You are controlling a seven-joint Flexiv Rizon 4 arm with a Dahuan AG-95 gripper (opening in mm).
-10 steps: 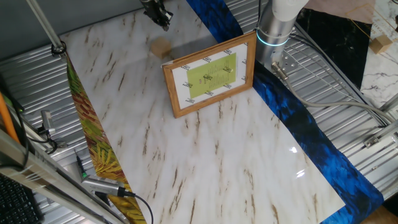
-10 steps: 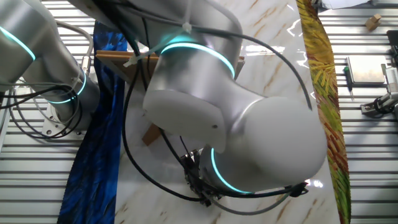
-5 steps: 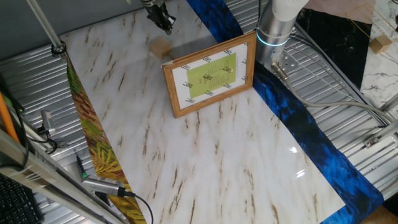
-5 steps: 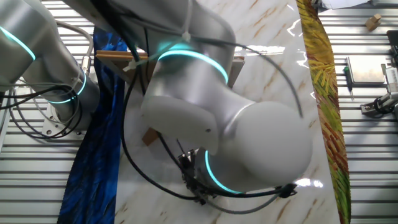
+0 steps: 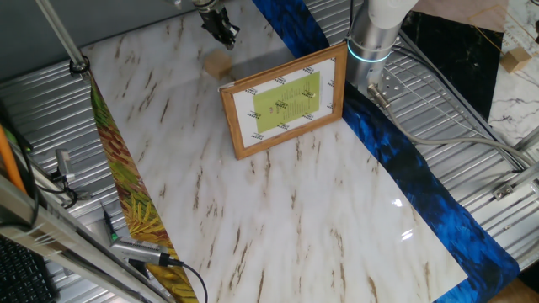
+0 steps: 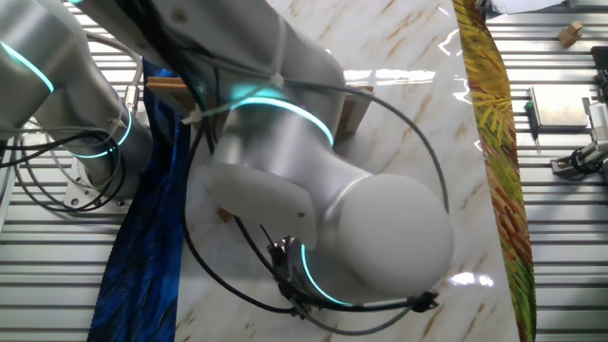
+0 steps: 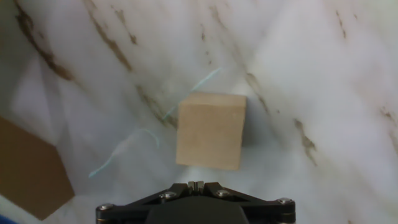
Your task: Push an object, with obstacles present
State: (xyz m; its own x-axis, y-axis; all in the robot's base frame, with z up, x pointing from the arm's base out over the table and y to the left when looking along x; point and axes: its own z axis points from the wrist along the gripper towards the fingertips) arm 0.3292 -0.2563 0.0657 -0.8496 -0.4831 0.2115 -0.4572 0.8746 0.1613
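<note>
While the fingers are pressed together with nothing between them, the wooden cube lies on the marble desk just ahead of their tips, apart from them and a little to one side. The picture frame stands near the cube off to its left as the hand sees it, a brown corner of it showing low at one edge of the hand view. In my judgement a sound push needs the closed tips low, centred on the near face, and the line steered past the frame.
</note>
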